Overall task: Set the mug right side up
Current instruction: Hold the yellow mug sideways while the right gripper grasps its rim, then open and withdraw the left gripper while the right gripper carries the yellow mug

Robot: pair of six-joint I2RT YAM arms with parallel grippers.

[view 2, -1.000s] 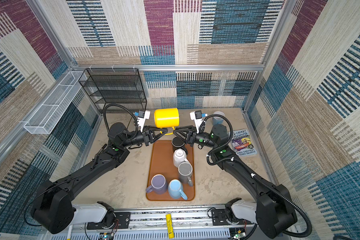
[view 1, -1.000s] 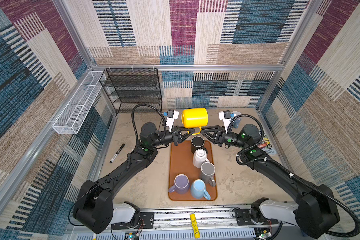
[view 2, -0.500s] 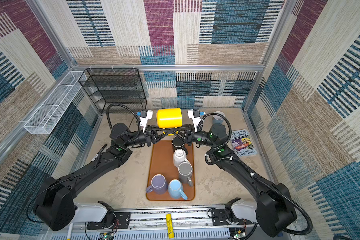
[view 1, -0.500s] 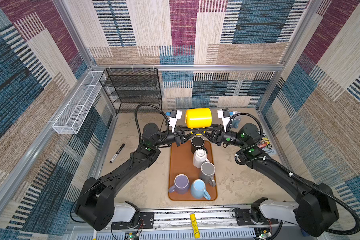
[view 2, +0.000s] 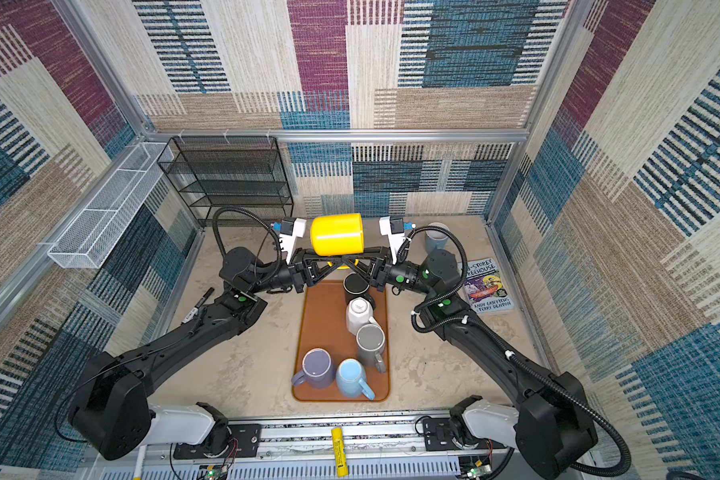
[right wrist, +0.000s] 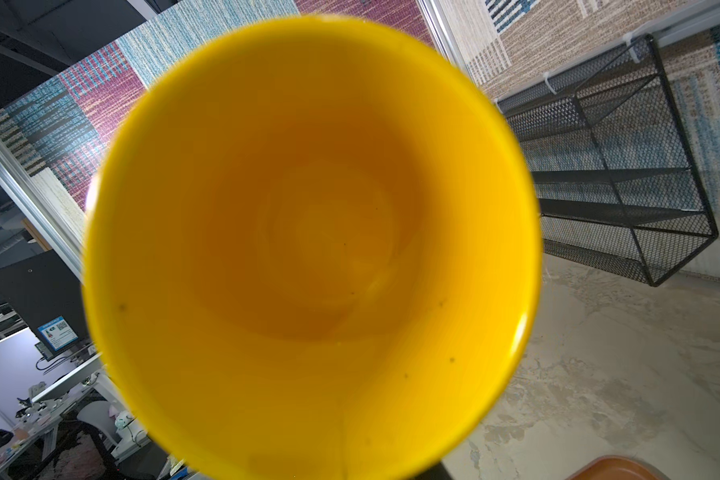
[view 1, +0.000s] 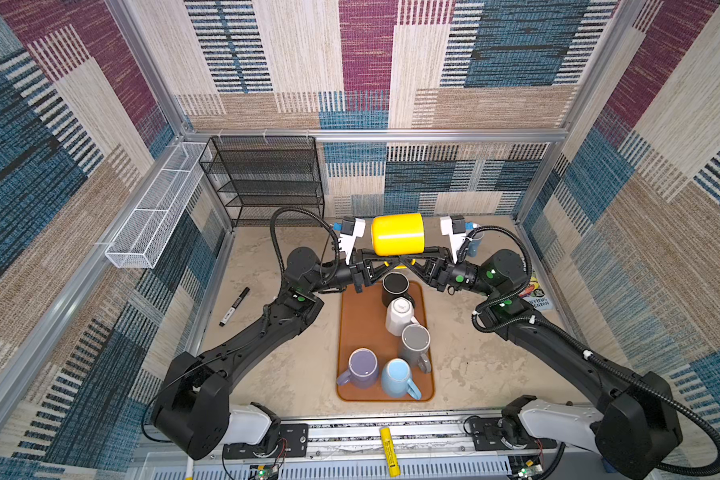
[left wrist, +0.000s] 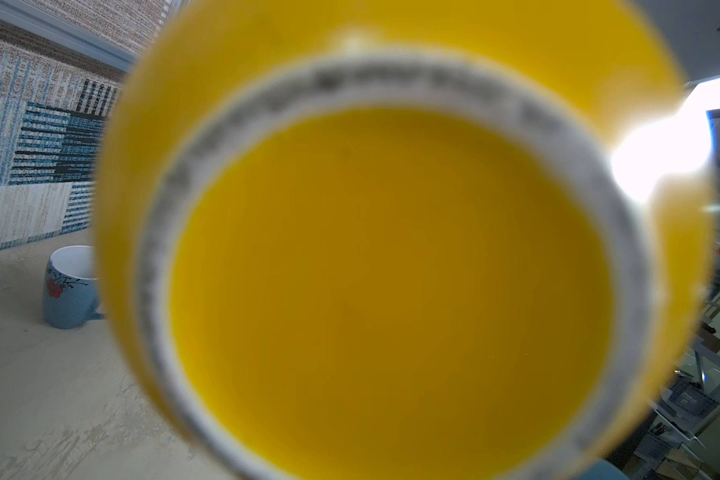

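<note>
Patchwork fabric walls [view 1: 366, 62] in blue, maroon and beige enclose a mottled beige floor [view 1: 300, 374], framed by aluminium rails [view 1: 391, 135]. A black mesh shelf rack [view 1: 267, 183] stands in the back left corner; a white wire basket [view 1: 154, 216] hangs on the left wall. Beyond the panels, wrist views show a cluttered desk [right wrist: 30, 432] and a glaring light [left wrist: 661, 153].

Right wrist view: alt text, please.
The open mouth of a yellow mug fills the frame, its inside empty. Behind it are a black mesh rack against a patterned wall and a corner of a brown tray.
</note>
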